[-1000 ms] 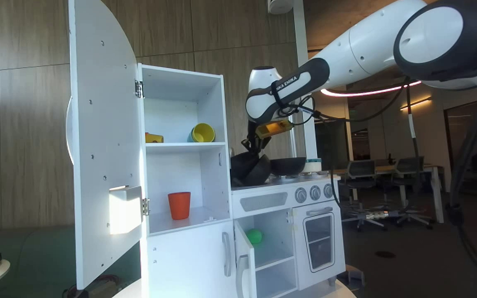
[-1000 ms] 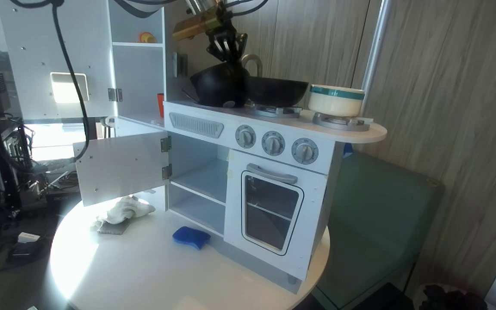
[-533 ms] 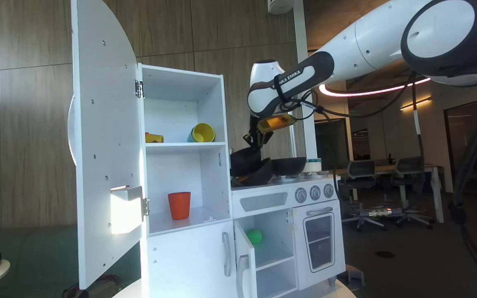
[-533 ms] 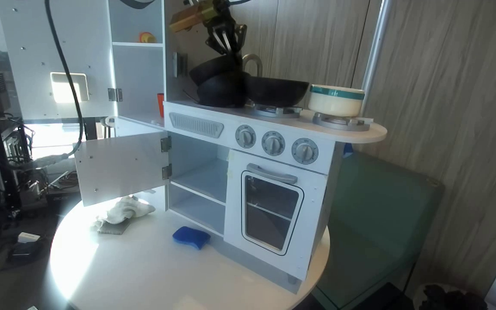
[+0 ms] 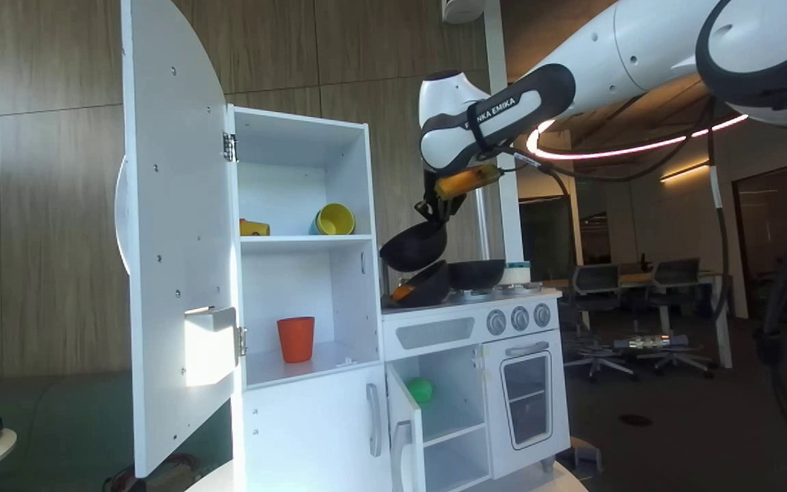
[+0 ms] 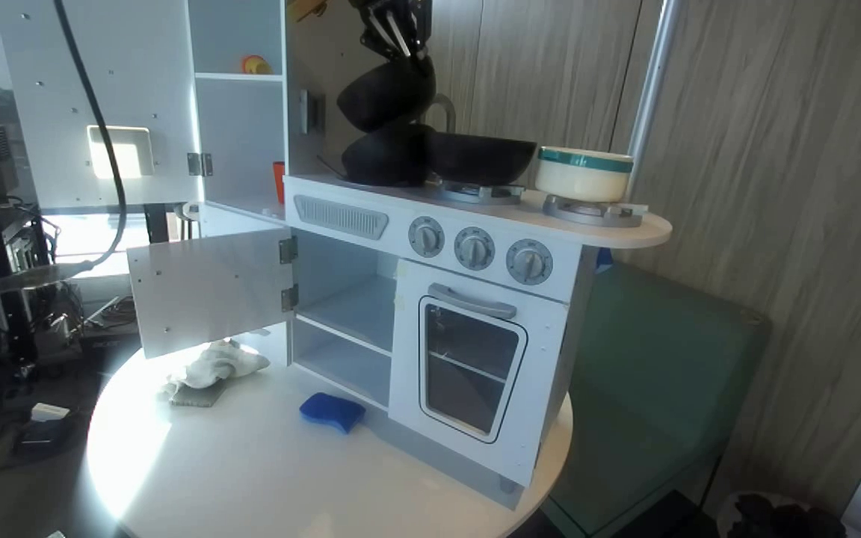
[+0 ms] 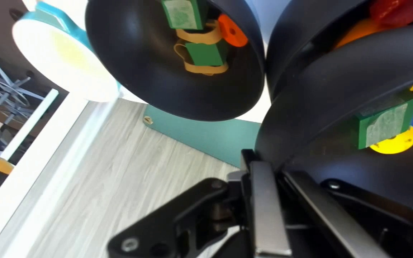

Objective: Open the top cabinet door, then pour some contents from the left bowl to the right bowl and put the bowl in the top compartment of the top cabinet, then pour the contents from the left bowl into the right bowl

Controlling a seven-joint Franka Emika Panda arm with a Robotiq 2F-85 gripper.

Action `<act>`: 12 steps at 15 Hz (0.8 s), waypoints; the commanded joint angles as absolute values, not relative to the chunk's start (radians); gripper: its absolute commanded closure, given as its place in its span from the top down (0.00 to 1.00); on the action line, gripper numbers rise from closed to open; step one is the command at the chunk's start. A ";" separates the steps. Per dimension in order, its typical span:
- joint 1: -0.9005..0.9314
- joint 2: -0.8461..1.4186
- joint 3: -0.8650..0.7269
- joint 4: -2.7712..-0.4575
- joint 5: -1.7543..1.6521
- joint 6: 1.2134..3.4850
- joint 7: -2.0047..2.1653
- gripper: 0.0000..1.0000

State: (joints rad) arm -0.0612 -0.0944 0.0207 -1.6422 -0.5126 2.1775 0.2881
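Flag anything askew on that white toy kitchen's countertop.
The lower round black bowl, beneath the held round black bowl, sits steeply tilted: odd, since the neighbouring round black bowl on the grey burner stands level.

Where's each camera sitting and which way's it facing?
In an exterior view: in front of the top cabinet, facing it and the stove unit; the arm and gripper, holding a dark bowl, show.
In an exterior view: before the oven door, looking slightly down at it; the gripper shows, cut by the top edge.
Wrist view: on the wrist, looking past the fingers, visible at bottom, into the dark bowl.
Both exterior views share the top cabinet, stove unit, gripper and dark bowl.
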 commanded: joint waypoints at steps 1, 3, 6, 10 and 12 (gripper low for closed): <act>-0.072 -0.133 0.014 -1.637 -0.549 2.088 0.335 0.01; -0.075 -0.141 0.009 -1.630 -0.501 2.023 0.336 0.01; -0.084 -0.126 0.010 -1.583 -0.492 1.906 0.414 0.01; -0.099 -0.125 0.009 -1.541 -0.525 1.863 0.563 0.01; -0.110 -0.126 0.007 -1.513 -0.549 1.871 0.628 0.01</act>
State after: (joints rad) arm -0.0996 -0.1328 0.0087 -1.5843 -0.5134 1.8865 0.5371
